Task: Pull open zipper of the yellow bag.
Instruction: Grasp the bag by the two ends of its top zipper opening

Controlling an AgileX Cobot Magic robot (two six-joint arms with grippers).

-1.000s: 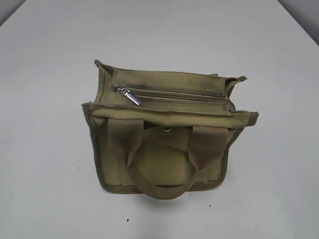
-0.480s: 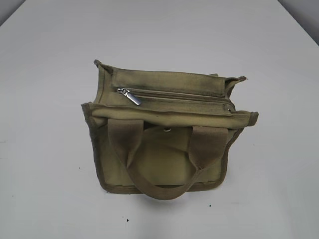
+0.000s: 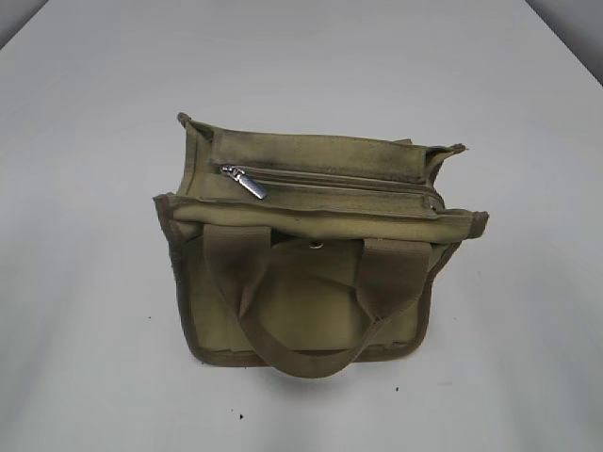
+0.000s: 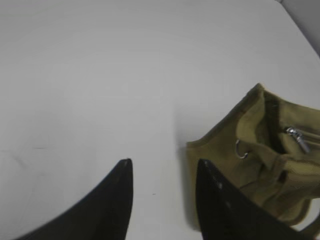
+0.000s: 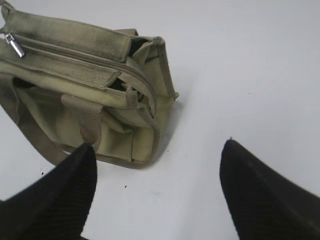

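Item 1: small boxy olive-yellow canvas bag (image 3: 311,254) with darker trim and wide khaki webbing handles. You are looking at it sitting near the middle of the pale grey surface (image 3: 85,330), well clear of every edge.

Item 2: long narrow khaki-taped zipper (image 3: 330,181), running the length of the bag's top, its long axis lying roughly parallel to the surface's far edge. It is looking fully closed. The small flat silver pull tab (image 3: 247,183) is lying at the left end of the run, so the opening pull is likely going rightward along that axis.

Item 3: left claw (image 4: 162,172). You are holding it released and empty, jaws partly apart, hovering above bare surface. The bag is lying to its right and slightly ahead, with the tab (image 4: 299,140) showing on the near end. This arm is looking nearer to the tab.

Item 4: right claw (image 5: 157,167). You are holding it released, jaws wide apart and empty, above the surface beside the bag's right end (image 5: 150,100). The tab (image 5: 15,46) is lying at the far end from it.

Neither claw is touching the bag.
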